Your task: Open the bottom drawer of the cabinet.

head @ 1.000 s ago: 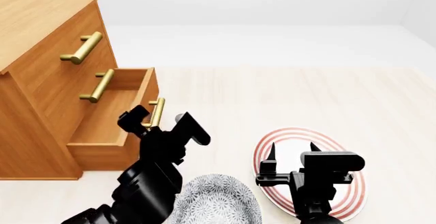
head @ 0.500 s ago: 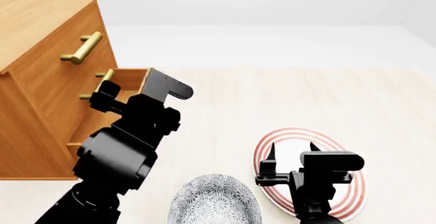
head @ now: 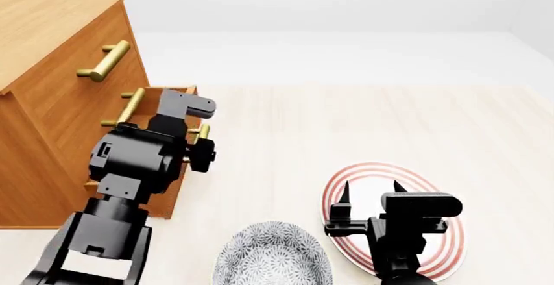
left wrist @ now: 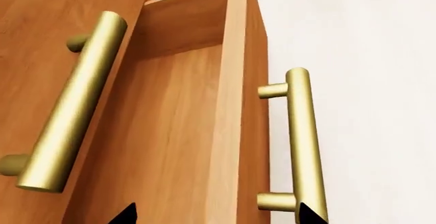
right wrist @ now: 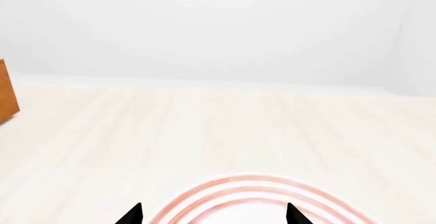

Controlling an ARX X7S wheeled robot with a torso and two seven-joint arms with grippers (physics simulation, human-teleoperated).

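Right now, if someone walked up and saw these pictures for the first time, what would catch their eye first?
Probably the orange-brown cabinet at the left, with its bottom drawer already pulled out and the black left gripper right over it. Next, the red-ringed plate on the pale floor at lower right, under the right gripper with its jaws spread. A grey patterned bowl sits just left of the plate.

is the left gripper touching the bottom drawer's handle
Cannot tell. In the left wrist view one fingertip overlaps the handle at the frame edge; the head view hides the left gripper contact.
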